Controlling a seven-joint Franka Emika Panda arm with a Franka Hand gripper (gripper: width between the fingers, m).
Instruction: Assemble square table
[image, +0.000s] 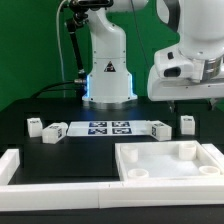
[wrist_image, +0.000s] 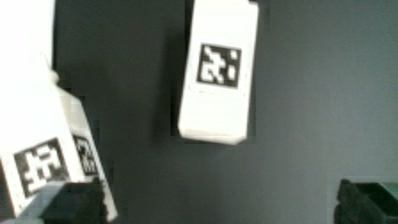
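first, nearest the camera, one low white border wall (image: 20, 165) runs along the front of the black work surface (image: 90, 150). just behind it, at about four o'clock from the middle of the exterior view, lies the one table top (image: 165, 162). it is a white square slab, lying flat with its raised rim up and round sockets showing in it.

farther back, things lie in a row across the surface. there are four legs, all short white blocks lying loose and well apart from the table top. one leg (image: 33, 124) and a second (image: 55, 131) lie at nine o'clock of the one marker board (image: 105, 128). a third (image: 160, 127) and a fourth (image: 187, 122) lie at three o'clock of it, on the exterior view's right.

the one gripper (wrist_image: 222, 203) hangs above that three o'clock pair. the table top lies at roughly six o'clock of it, nearer the camera and lower, and is not touched. in the wrist view two legs lie below the gripper. one (wrist_image: 222, 70) shows its black-white tag whole, and the other (wrist_image: 54, 150) is cut by the picture's edge. the dark fingertips (wrist_image: 71, 205) stand wide apart with nothing between them, clear of both legs.

farthest back, at twelve o'clock, the white robot base (image: 105, 70) stands with a blue light low on it.
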